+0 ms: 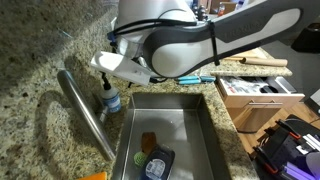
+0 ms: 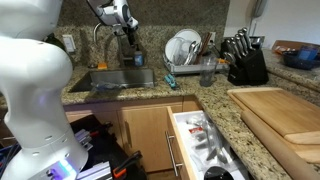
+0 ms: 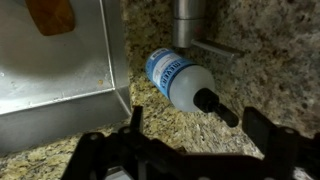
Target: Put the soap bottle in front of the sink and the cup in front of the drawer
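Overhead, hand (image 3: 190, 128) wide above soap bottle (image 3: 178, 80)

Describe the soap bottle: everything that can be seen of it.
The soap bottle is small, of clear plastic, with a blue and white label and a black pump top. It stands upright on the speckled granite counter, next to the steel sink's corner and close to the faucet base; whether it touches the base cannot be told. The open gripper hovers over it without touching it.
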Motion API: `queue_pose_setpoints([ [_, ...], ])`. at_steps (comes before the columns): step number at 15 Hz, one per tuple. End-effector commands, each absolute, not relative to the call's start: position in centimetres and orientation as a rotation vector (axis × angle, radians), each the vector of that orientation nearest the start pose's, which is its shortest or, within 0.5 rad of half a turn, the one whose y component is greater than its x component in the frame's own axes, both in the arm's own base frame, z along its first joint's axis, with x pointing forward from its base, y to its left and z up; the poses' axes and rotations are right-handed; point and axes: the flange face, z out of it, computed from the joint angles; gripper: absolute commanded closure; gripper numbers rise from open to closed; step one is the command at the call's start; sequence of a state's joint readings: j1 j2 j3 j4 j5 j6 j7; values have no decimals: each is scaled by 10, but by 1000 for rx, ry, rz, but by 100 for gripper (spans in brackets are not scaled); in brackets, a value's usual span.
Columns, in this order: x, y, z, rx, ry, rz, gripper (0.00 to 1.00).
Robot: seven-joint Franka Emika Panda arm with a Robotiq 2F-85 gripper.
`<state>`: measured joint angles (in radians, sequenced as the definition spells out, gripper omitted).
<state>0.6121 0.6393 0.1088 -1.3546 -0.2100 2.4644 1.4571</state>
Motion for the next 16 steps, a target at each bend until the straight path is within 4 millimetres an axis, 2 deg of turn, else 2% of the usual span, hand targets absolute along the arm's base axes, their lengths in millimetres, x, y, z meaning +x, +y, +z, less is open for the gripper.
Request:
queue_pose_setpoints([
  [1, 594, 493, 400, -2698, 895, -463, 0],
  [5, 594, 513, 415, -2780, 862, -554, 0],
  [6, 590, 501, 412, -2757, 869, -511, 0],
  [9, 588, 514, 416, -2766, 852, -535, 0],
  [12, 598, 495, 405, -2844, 915, -447, 0],
  [14, 606, 494, 411, -2865, 953, -414, 0],
  [16, 610, 499, 427, -2846, 955, -416, 0],
])
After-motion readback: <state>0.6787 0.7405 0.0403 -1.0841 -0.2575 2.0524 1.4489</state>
